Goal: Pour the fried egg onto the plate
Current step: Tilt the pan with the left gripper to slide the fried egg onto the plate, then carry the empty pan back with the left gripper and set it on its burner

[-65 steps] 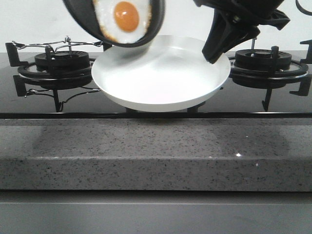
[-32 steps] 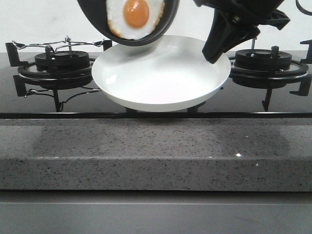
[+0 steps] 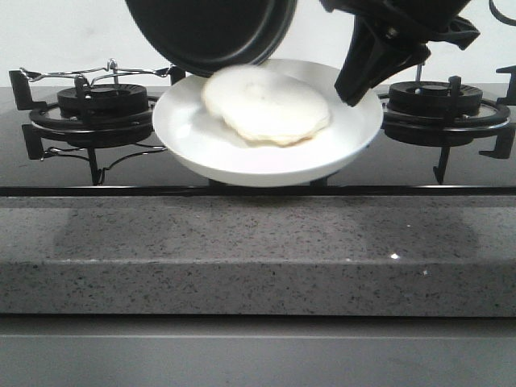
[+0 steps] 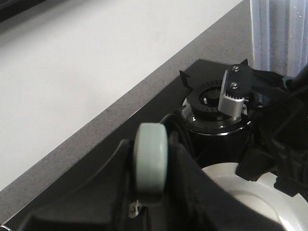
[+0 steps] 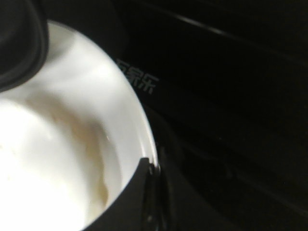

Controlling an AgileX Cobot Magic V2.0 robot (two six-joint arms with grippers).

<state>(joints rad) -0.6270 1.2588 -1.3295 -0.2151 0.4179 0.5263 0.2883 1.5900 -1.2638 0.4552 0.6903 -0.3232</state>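
Glossy black glass gas hob behind a grey speckled counter, round glossy white plate held above it by the right gripper clamped on its rim, tilted black frying pan over the plate's back edge, left gripper's grip impossible to tell, pale cream wavy-edged fried egg lying yolk-down on the plate.

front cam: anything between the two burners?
Front view: the white plate held up with the fried egg on it, the tilted black pan above.
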